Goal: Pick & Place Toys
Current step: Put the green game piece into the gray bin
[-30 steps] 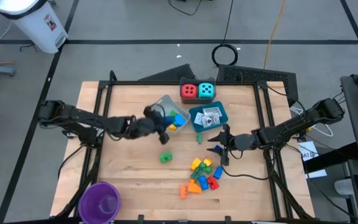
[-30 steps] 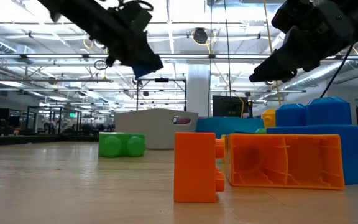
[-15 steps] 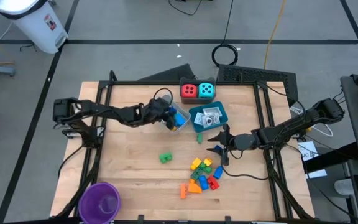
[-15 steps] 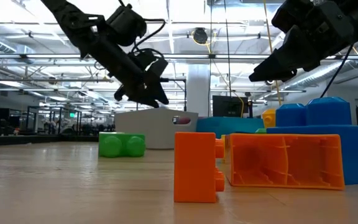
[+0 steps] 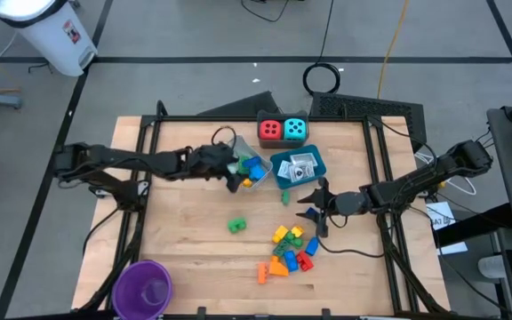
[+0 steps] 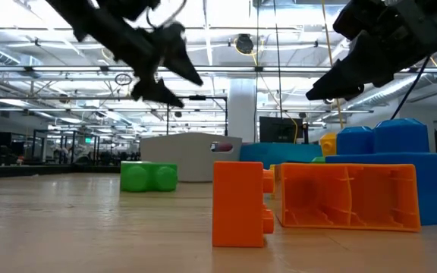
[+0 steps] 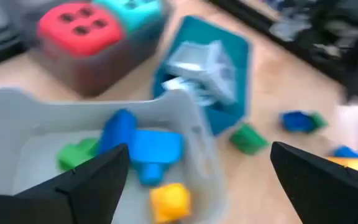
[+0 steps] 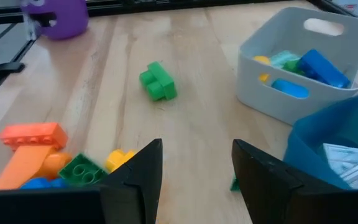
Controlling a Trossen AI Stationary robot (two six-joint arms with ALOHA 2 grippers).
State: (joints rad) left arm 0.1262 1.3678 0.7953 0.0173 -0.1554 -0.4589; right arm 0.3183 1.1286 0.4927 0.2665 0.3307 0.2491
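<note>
High view, nearest edge first: the purple cup stands at seven o'clock on the desk, apart from the sorting. A heap of loose bricks lies at five o'clock, with one green brick alone near the centre, likely all waiting to be binned. The right gripper hovers at three o'clock above the heap, fingers apart and empty, seemingly poised to pick. Farther, the left gripper hangs over the grey tray, fingers spread wide and empty, bricks lying inside beneath it. Beside it the blue tray holds white packets. At twelve o'clock sit the red die and cyan die.
</note>
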